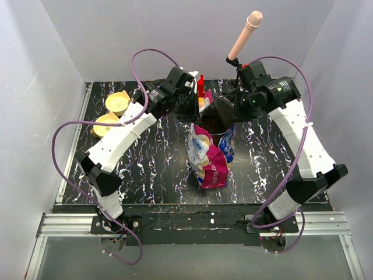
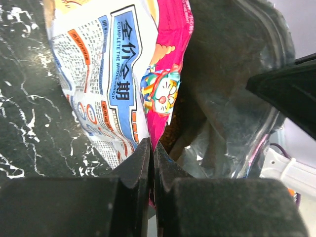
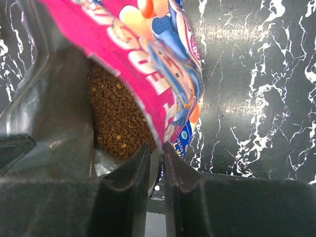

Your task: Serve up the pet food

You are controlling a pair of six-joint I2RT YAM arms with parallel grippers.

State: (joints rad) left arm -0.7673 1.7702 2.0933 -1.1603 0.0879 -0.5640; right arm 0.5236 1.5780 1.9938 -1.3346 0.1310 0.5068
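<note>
**A:** The left gripper [image 2: 150,148] is pinched tight on the left lip of the bag [image 1: 207,158]. Its fingers meet on the foil where the white printed panel joins the pink one.

**B:** Where does the bag sit?

**A:** In the middle of the table [image 1: 145,172], well apart from the two tan bowls [image 1: 116,104] by the far left corner. Its mouth is spread between the two arms with the dark grey lining showing. The pet food [image 3: 116,113] lies low inside, a bed of small brown pellets.

**B:** How will it handle?

**A:** I'd say awkwardly. The foil looks glossy and limp, so it is likely to slide in a light pinch and fold wherever it isn't supported. All the weight is loose kibble at the bottom, so it should shift as soon as the bag tips and could come out in a rush. The rim is fine for holding the mouth open. For pouring, I'd take a lower hold on the filled part of the body, where the pellets give the foil some firmness.

**B:** And the right side?

**A:** The right gripper [image 3: 157,148] has the pink right lip between its jaws. They stand a crack apart, wider than the foil, so it looks loose rather than gripped.
</note>
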